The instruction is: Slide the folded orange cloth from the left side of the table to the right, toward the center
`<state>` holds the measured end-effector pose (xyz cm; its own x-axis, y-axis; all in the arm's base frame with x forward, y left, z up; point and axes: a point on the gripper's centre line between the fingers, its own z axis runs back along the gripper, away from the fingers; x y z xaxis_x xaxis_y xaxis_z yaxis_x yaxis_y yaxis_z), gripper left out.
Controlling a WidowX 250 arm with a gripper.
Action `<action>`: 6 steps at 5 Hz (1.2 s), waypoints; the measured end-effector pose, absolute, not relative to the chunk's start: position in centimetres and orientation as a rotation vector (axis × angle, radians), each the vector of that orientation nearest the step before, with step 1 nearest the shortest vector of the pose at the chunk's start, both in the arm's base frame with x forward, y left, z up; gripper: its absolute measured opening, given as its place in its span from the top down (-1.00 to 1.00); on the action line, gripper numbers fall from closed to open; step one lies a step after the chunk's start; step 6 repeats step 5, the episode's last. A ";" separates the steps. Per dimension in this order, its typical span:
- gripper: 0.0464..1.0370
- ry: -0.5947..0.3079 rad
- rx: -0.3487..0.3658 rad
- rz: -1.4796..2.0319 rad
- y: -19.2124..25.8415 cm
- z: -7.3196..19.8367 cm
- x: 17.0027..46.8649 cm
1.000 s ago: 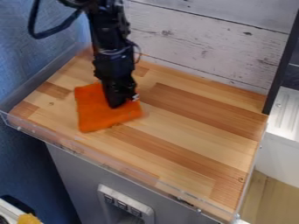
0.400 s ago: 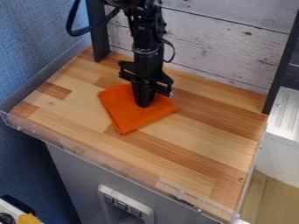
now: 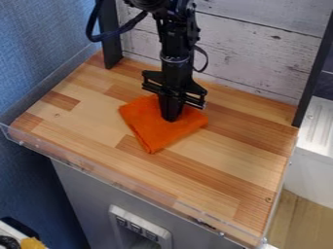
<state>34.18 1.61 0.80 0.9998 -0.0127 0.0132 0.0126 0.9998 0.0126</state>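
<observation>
Countertop [image 3: 221,155] under orange cloth [image 3: 144,125], blue wall [image 3: 39,53] alongside, whitewashed planks [image 3: 253,48] behind.

Room is opening across the table [image 3: 224,158] in front of the cloth [image 3: 151,132]; behind the cloth, a wall [image 3: 250,56] and post [image 3: 110,44] are standing in the way.
</observation>
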 end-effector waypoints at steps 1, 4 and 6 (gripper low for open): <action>0.92 -0.009 0.012 0.000 1.1 0.9 34.4; -0.52 0.048 -0.001 0.004 -2.0 4.5 32.6; -0.92 0.032 0.004 0.000 -3.8 6.3 31.8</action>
